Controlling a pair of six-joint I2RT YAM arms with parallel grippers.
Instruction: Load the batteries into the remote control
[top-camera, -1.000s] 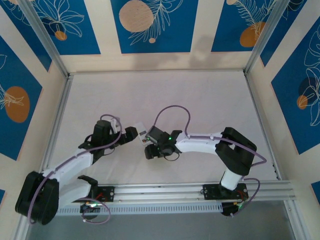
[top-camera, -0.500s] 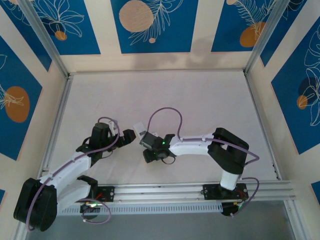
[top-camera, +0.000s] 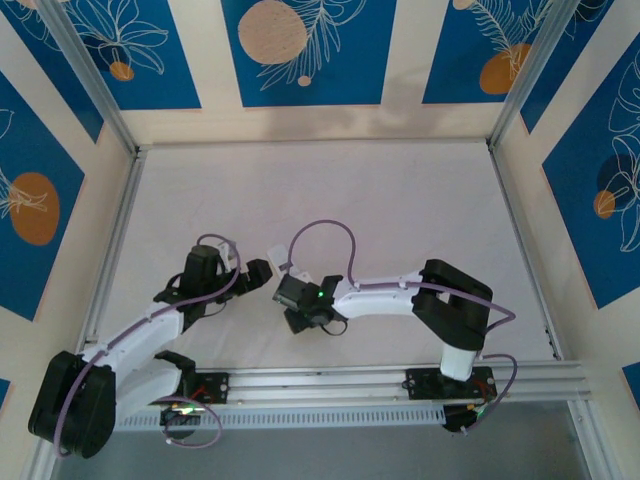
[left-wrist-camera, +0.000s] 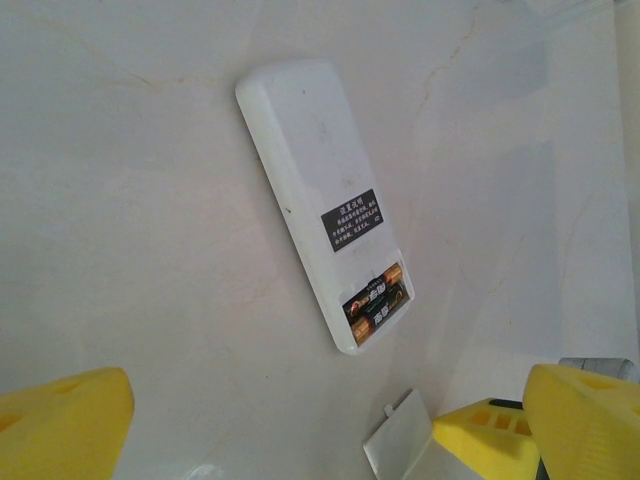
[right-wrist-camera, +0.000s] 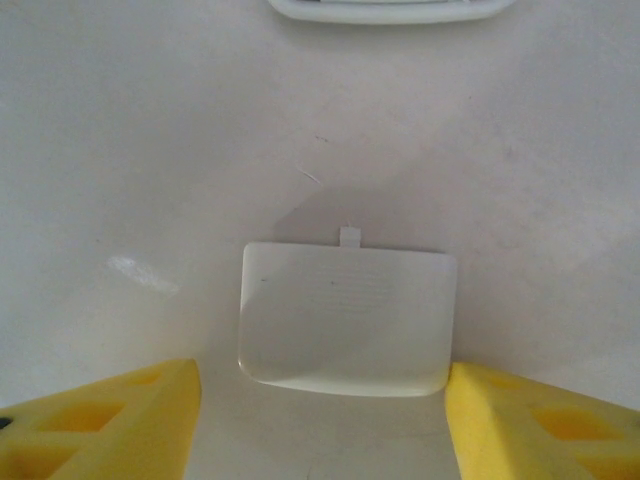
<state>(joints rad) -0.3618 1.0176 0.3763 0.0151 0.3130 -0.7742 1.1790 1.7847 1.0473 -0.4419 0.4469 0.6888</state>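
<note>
1. In the left wrist view the remote control (left-wrist-camera: 315, 190) lies back-up on the bench (left-wrist-camera: 120, 200). It slants from upper left to lower right, above the left claw (left-wrist-camera: 330, 405), whose yellow fingers stand spread wide at the bottom corners, gripping nothing.
2. The batteries (left-wrist-camera: 378, 298) sit side by side in the open compartment at the remote control's lower-right end.
3. In the right wrist view a loose white cover (right-wrist-camera: 347, 315) lies between the spread fingers of the right claw (right-wrist-camera: 322, 385). Bare bench shows at its left side; whether its lower right corner touches the other finger cannot be told.
4. The top edge of that view cuts off the remote control's end. From above the remote control shows between the claws, partly hidden by the right one.
5. From above, both claws meet low in the middle, near the rail (top-camera: 330, 382). Bare bench stretches above and to the right.
</note>
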